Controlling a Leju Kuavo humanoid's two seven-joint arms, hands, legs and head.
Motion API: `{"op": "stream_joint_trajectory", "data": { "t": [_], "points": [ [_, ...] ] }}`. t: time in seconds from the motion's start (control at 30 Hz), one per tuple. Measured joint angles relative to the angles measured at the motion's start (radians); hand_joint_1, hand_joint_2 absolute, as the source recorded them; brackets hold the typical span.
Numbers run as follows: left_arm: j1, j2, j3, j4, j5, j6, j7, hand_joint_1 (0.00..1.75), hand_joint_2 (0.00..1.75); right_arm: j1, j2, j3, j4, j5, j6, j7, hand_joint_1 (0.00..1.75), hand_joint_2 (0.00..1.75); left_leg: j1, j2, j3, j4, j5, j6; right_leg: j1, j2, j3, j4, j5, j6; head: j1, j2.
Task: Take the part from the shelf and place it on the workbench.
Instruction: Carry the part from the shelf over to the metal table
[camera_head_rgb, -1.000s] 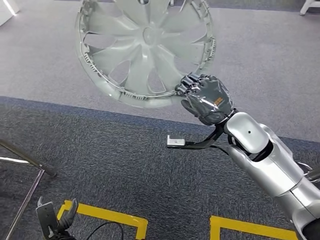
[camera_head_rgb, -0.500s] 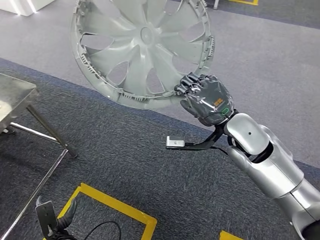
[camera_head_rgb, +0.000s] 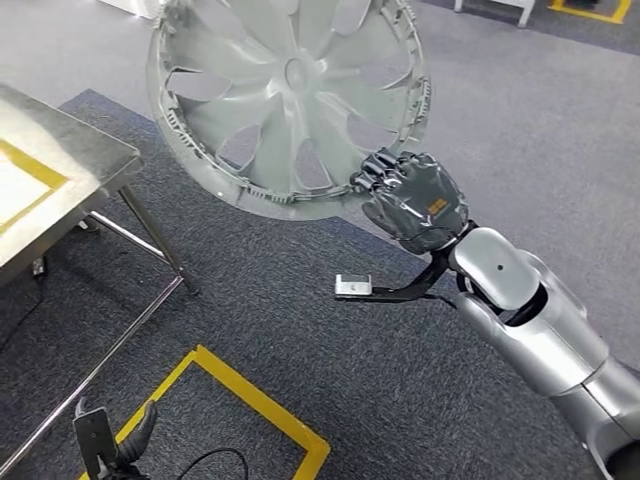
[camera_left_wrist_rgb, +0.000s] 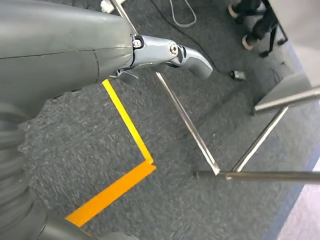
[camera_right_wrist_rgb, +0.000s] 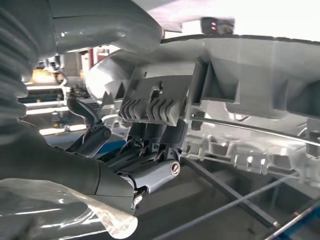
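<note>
So the right hand (camera_head_rgb: 411, 200) is clamped on the rim of the silver hubcap (camera_head_rgb: 287, 100), holding it up in the air over the grey carpet (camera_head_rgb: 528, 110), off to the side of the steel counter (camera_head_rgb: 68, 175). The right wrist cam gets the close-up: fingers (camera_right_wrist_rgb: 154, 175) tucked under the ribbed clips on the hubcap's back. The left hand (camera_left_wrist_rgb: 170, 52) hangs low over a yellow floor line (camera_left_wrist_rgb: 128, 130), nothing in it, fingers look loose and apart.

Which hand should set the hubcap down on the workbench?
The right hand: it already grips the hubcap by its rim. The left hand hangs low and holds nothing. The workbench lies to the left.
</note>
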Motion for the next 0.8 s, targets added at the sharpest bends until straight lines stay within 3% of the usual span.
{"op": "stream_joint_trajectory", "data": {
  "t": [0.07, 0.1, 0.13, 0.17, 0.23, 0.3, 0.37, 0.4, 0.47, 0.53, 0.6, 0.63, 0.67, 0.73, 0.8],
  "points": [
    [-0.001, 0.000, 0.000, 0.001, -0.001, -0.002, 0.000, 0.00, 1.75, 0.000, 0.000, 0.000, 0.000, 0.000, 0.000, 0.001, 1.75, 1.75, 0.005, 0.017, -0.057, 0.114, -0.036, -0.007, 0.001, -0.029, 0.008, 0.000, -0.007, -0.003, 0.000, 0.000],
    [-0.001, 0.000, 0.000, 0.001, -0.001, -0.003, 0.000, 0.00, 1.75, 0.001, 0.000, 0.000, 0.000, 0.000, 0.000, 0.000, 1.75, 1.75, 0.008, 0.020, -0.066, 0.128, -0.029, -0.010, 0.001, -0.043, 0.013, 0.000, -0.011, -0.002, 0.000, 0.000],
    [0.000, 0.000, 0.000, 0.001, -0.001, -0.003, 0.000, 0.00, 1.75, 0.001, 0.000, 0.001, 0.000, 0.000, 0.000, 0.000, 1.75, 1.75, 0.009, 0.023, -0.056, 0.104, -0.005, -0.011, 0.001, -0.056, 0.018, 0.000, -0.015, -0.001, -0.001, 0.000],
    [0.000, 0.000, 0.000, 0.002, -0.001, -0.004, 0.000, 0.00, 1.75, 0.001, 0.000, 0.001, -0.001, 0.000, 0.000, 0.000, 1.75, 1.75, 0.010, 0.033, -0.028, 0.046, 0.033, -0.010, 0.001, -0.069, 0.024, 0.000, -0.019, 0.001, -0.001, 0.000],
    [-0.001, 0.001, 0.000, 0.002, -0.001, -0.005, 0.000, 0.00, 1.75, 0.001, 0.000, 0.000, -0.002, 0.000, 0.000, 0.000, 1.75, 1.75, 0.001, 0.077, 0.037, -0.089, 0.086, -0.002, 0.005, -0.092, 0.036, 0.000, -0.028, 0.008, -0.001, 0.000],
    [-0.004, 0.001, 0.000, 0.003, -0.002, -0.006, 0.000, 0.00, 1.75, 0.000, 0.000, 0.000, -0.003, 0.000, 0.000, 0.000, 1.75, 1.75, -0.010, 0.105, 0.065, -0.147, 0.094, 0.011, 0.011, -0.113, 0.044, -0.003, -0.036, 0.018, 0.000, 0.000],
    [-0.003, 0.001, 0.000, 0.004, -0.002, -0.006, 0.000, 0.00, 1.75, -0.002, 0.000, 0.000, -0.006, 0.000, 0.000, -0.001, 1.75, 1.75, -0.012, 0.087, 0.065, -0.151, 0.091, 0.025, 0.013, -0.134, 0.053, -0.008, -0.041, 0.029, 0.000, 0.000],
    [-0.002, 0.002, 0.001, 0.004, -0.001, -0.005, 0.000, 0.00, 1.75, -0.002, -0.001, 0.000, -0.009, 0.000, 0.000, -0.001, 1.75, 1.75, -0.010, 0.073, 0.067, -0.155, 0.092, 0.031, 0.011, -0.127, 0.054, -0.006, -0.048, 0.035, 0.002, 0.000],
    [-0.002, 0.005, 0.002, 0.006, 0.001, -0.004, 0.000, 0.00, 1.75, -0.003, -0.003, -0.001, -0.012, 0.000, 0.000, -0.001, 1.75, 1.75, -0.004, 0.051, 0.074, -0.162, 0.094, 0.044, 0.006, -0.076, 0.031, 0.042, -0.081, 0.039, 0.006, 0.000],
    [-0.005, 0.006, 0.004, 0.013, 0.005, -0.005, 0.000, 0.00, 1.75, -0.002, -0.007, -0.001, -0.013, -0.001, 0.000, 0.000, 1.75, 1.75, -0.003, 0.027, 0.076, -0.163, 0.092, 0.051, 0.005, -0.025, -0.038, 0.168, -0.134, 0.039, 0.011, 0.000],
    [-0.006, 0.009, 0.007, 0.028, 0.011, -0.006, 0.000, 0.00, 1.75, 0.003, -0.011, -0.001, -0.013, -0.001, 0.000, -0.001, 1.75, 1.75, -0.004, -0.002, 0.077, -0.163, 0.091, 0.054, 0.007, -0.013, -0.103, 0.266, -0.153, 0.039, 0.012, 0.000],
    [-0.006, 0.012, 0.012, 0.038, 0.013, -0.004, 0.000, 0.00, 1.75, 0.005, -0.012, -0.001, -0.013, -0.001, 0.000, -0.001, 1.75, 1.75, -0.005, -0.017, 0.079, -0.162, 0.090, 0.054, 0.007, -0.011, -0.112, 0.264, -0.133, 0.037, 0.012, 0.000],
    [-0.006, 0.016, 0.018, 0.050, 0.014, 0.000, 0.001, 0.00, 1.75, 0.006, -0.013, -0.001, -0.013, -0.001, 0.000, -0.001, 1.75, 1.75, -0.005, -0.032, 0.080, -0.161, 0.088, 0.053, 0.007, -0.007, -0.104, 0.228, -0.098, 0.035, 0.013, 0.000],
    [-0.008, 0.025, 0.034, 0.082, 0.014, 0.017, 0.002, 0.00, 1.75, 0.007, -0.018, -0.002, -0.013, -0.001, 0.000, -0.001, 1.75, 1.75, -0.005, -0.061, 0.080, -0.155, 0.084, 0.047, 0.004, 0.032, -0.054, 0.102, -0.022, 0.029, 0.012, 0.000],
    [-0.010, 0.042, 0.057, 0.127, 0.006, 0.047, 0.002, 0.00, 1.75, 0.008, -0.024, -0.002, -0.015, -0.002, -0.002, 0.000, 1.75, 1.75, -0.001, -0.085, 0.072, -0.148, 0.081, 0.038, 0.002, 0.069, -0.014, 0.019, 0.001, 0.026, 0.012, 0.000]
  ]
}}
